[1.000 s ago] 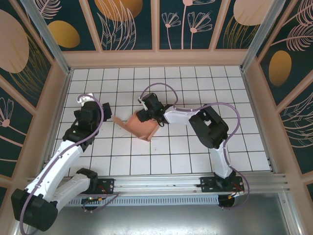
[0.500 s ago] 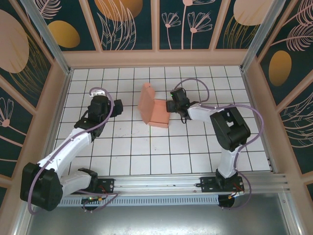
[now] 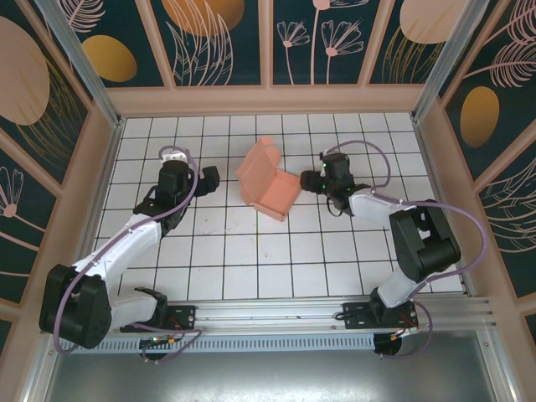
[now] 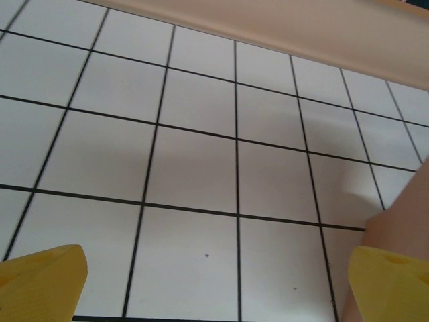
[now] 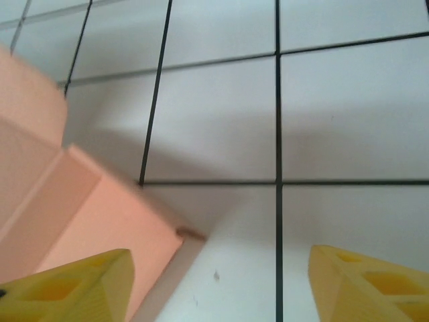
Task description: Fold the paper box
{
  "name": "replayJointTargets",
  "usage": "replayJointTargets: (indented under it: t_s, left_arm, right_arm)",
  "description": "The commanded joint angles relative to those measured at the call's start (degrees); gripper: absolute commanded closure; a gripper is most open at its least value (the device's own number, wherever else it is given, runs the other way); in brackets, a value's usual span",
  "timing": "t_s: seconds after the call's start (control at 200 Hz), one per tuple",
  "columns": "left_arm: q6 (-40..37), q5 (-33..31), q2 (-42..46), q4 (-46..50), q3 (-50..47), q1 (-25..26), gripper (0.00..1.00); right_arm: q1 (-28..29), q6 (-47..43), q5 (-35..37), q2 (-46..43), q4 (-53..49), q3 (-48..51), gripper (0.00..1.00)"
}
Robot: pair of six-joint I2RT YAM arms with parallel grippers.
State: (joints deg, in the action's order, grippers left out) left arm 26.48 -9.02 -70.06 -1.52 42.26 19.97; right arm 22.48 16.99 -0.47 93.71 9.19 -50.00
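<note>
Tiled table (image 3: 251, 268) seen from above, with the paper box (image 3: 266, 181) lying in its far half, about midway between the left and right edges. The box is partly formed: a shallow salmon-pink tray with one panel raised along its far-left side. The left gripper (image 3: 209, 179) stands just left of the box, its yellow fingers (image 4: 41, 282) wide apart over bare tiles, the pink card (image 4: 402, 218) showing beside the right one. The right gripper (image 3: 308, 181) stands just right of the box, fingers (image 5: 369, 282) apart with nothing between them; a corner of the box (image 5: 80, 201) lies near its left finger, contact not discernible.
</note>
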Motion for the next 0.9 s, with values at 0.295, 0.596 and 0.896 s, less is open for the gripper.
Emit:
replayJointTargets:
  t_s: [0.295, 0.596, 0.896]
  left_arm:
    - [1.7, 2.2, 0.9, -2.6, -3.0, -0.3, 0.01]
    - [-0.4, 0.2, 1.3, -0.2, -1.8, -0.3, 0.01]
    - [-3.9, -8.3, 4.1, 5.7, 1.4, -0.3, 0.01]
  right_arm:
    - [-6.3, 0.3, -18.8, 19.2, -11.5, -21.6, 0.69]
    - [-2.4, 2.8, -22.0, 14.0, -8.3, -11.5, 0.74]
    - [4.8, 4.0, -18.4, 5.9, -6.7, -2.8, 0.74]
